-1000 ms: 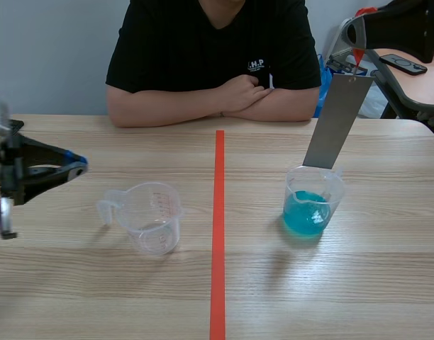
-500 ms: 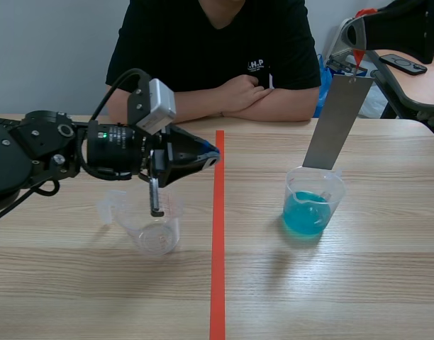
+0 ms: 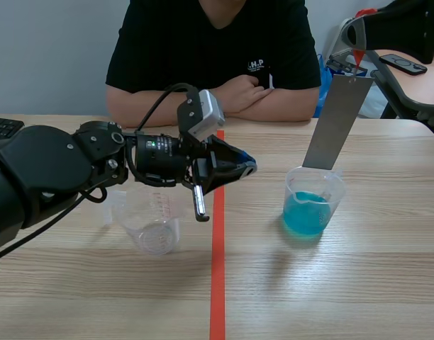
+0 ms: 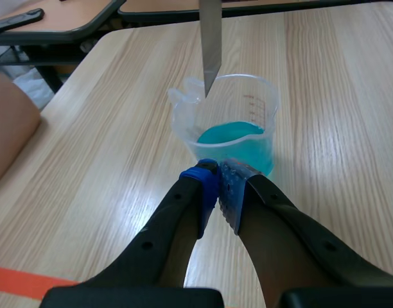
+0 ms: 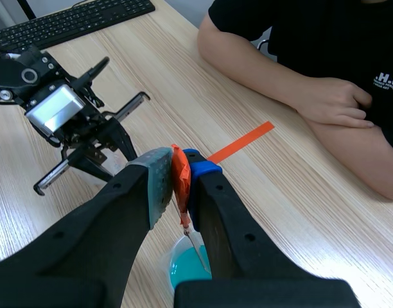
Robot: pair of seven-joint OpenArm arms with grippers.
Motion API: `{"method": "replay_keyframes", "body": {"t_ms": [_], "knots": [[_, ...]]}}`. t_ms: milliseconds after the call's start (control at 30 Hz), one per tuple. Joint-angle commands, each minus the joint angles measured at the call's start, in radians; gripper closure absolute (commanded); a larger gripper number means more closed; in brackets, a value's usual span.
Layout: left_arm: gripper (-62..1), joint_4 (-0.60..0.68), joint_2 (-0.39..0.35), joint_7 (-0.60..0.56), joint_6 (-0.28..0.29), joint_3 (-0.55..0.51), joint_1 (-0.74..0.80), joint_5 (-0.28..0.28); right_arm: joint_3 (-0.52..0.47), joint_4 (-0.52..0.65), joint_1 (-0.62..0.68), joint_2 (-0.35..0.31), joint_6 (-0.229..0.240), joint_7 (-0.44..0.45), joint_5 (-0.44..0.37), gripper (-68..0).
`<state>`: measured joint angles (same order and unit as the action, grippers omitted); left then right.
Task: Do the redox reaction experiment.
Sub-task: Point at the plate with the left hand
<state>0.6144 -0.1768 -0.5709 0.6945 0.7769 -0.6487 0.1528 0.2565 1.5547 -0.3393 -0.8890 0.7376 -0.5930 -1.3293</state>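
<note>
Right of the orange-red tape line (image 3: 218, 234), in the middle right of the scene view, stands the clear beaker (image 3: 313, 202), about a third full of blue liquid. Above it, at the upper right, the right gripper (image 5: 177, 168) pinches the metal strip (image 3: 337, 120) by an orange-red tab (image 5: 178, 176) at its top end. The strip hangs tilted, its lower corner at the beaker's rim. From the left wrist view that corner looks to be above the liquid, though I cannot say for sure whether it is inside the mouth or just behind the rim.

The left gripper (image 4: 219, 187) has its blue pads pressed together on nothing. It sits centre frame in the scene view, just across the tape and pointing at the beaker. An empty measuring cup (image 3: 153, 227) stands lower left of centre, below that arm.

The step in hand appears to be dipping the strip into the solution. The next move calls for a straight, slow descent so that the strip enters the liquid without catching the rim, since a light plastic beaker would tip easily.

White lettering on the shirt of the person (image 3: 210, 49) at the top of the frame reads "H.P". The printed graduations on both cups are too small to read.
</note>
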Motion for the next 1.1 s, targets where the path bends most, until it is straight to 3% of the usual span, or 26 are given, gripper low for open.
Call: {"method": "replay_keyframes", "body": {"t_ms": [0,467,1067], "knots": [[-4.0,0.003,0.027,-0.006,0.002,-0.003,-0.033,-0.011,-0.015,0.003,-0.021,-0.014,0.008,0.011,-0.011,-1.3],[-4.0,-0.058,0.155,0.045,0.002,-0.003,-0.079,-0.011,-0.015,0.003,-0.021,-0.014,0.008,0.011,-0.011,-1.3],[-4.0,-0.058,0.157,0.068,0.002,-0.003,-0.080,-0.019,-0.015,0.003,-0.021,-0.014,0.008,0.011,-0.011,-1.3]]}}
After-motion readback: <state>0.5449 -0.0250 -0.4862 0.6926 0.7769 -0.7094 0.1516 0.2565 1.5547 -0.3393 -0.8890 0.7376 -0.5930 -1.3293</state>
